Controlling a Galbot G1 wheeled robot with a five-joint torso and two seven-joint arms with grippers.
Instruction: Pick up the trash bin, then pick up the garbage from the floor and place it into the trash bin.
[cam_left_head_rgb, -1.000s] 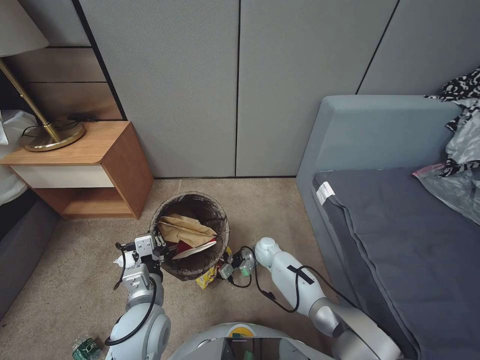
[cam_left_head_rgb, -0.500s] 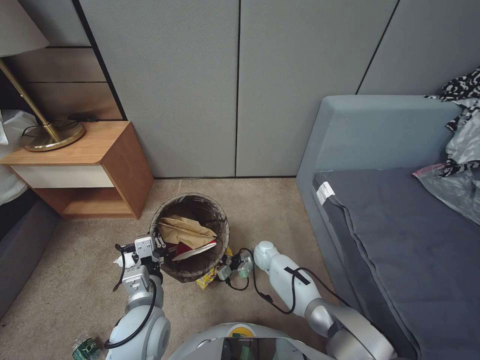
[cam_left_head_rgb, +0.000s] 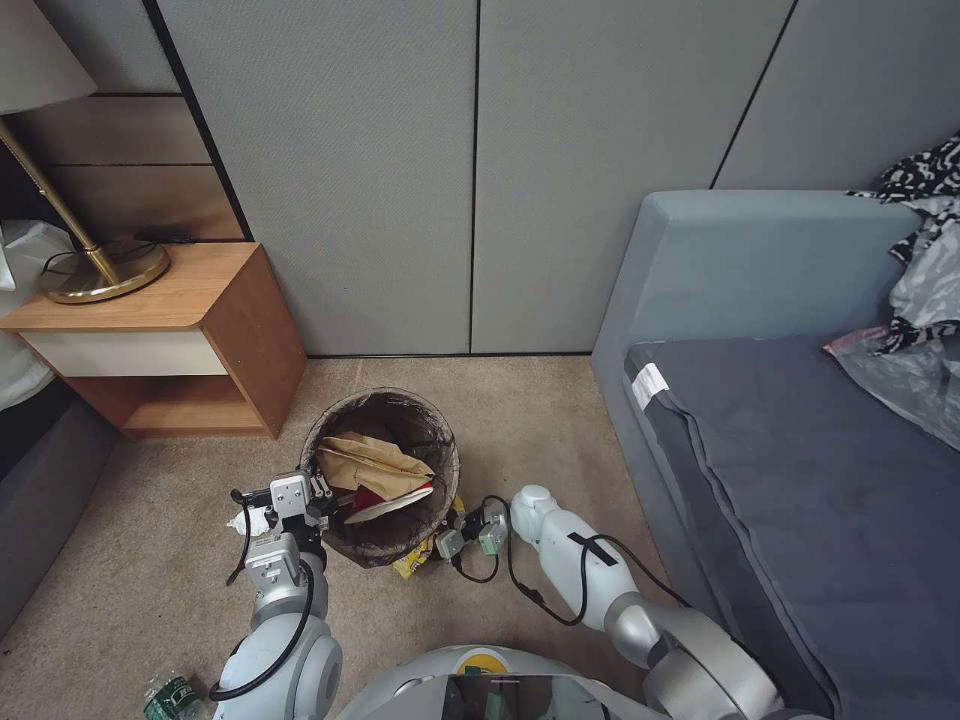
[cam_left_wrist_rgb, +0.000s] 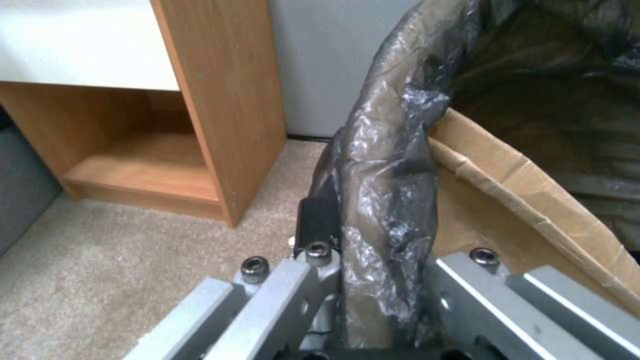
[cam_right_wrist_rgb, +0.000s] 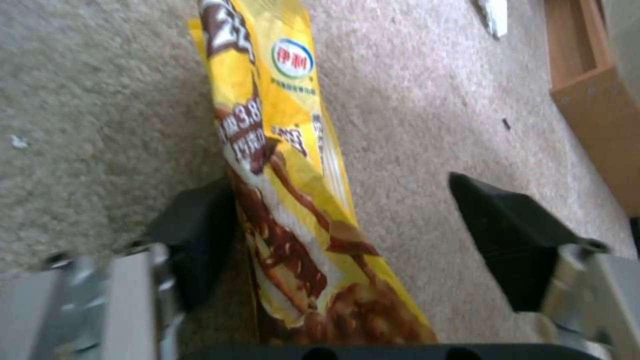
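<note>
The trash bin (cam_left_head_rgb: 380, 475) is held at its rim by the left gripper (cam_left_head_rgb: 318, 497), whose fingers are clamped over the dark bag folded across that rim, one finger outside and one inside. The bin is seen upright above the carpet (cam_left_head_rgb: 540, 410), just in front of the wooden nightstand (cam_left_head_rgb: 180, 330), its opening facing up. A tan paper bag (cam_left_head_rgb: 368, 460) and a red-and-white wrapper (cam_left_head_rgb: 385, 497) are already lodged inside the bin, so part of the collecting is judged done.

Just beside the bin, on its side nearer the sofa (cam_left_head_rgb: 760, 420), the right gripper (cam_left_head_rgb: 462, 530) is lowered to the carpet with its jaws spread wide on either side of a yellow snack packet (cam_right_wrist_rgb: 293, 200). One pad is touching the packet's edge; the other is well apart from it, so no grip is made yet. The packet is lying flat, its long axis running straight away from the gripper's palm, between the pads, with the logo end pointing away from the wrist.

Still left on the carpet are a white tissue (cam_left_head_rgb: 240, 520) on the bin's far side from the sofa, and a green bottle (cam_left_head_rgb: 170, 695) nearer the robot's base than the bin. The task is judged roughly midway.
</note>
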